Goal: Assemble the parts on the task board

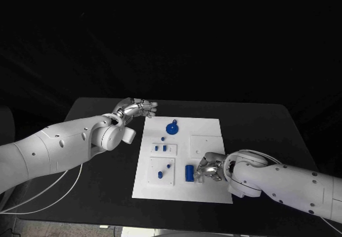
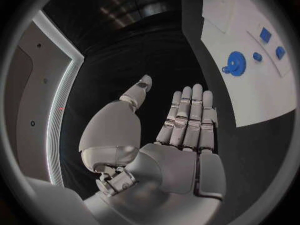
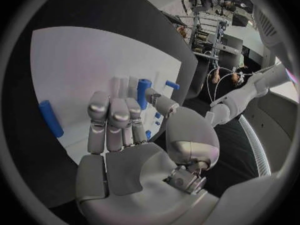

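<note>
— Black table (image 1: 264, 123), white task board (image 1: 206, 123) lying in the middle. Where are the hands?

— Left hand (image 1: 135, 107) hovers past the board's far left corner, fingers straight and apart, holding nothing. Right hand (image 1: 209, 168) sits low over the near right part, fingers curled beside a blue cylinder (image 1: 189, 172); whether it grips anything, I cannot tell.

— Risks?

— Curled fingers could nudge the cylinder so it rolls, or knock the small blue pegs (image 1: 164, 147) to its left. The blue disc (image 1: 172, 128) lies farther off.
</note>
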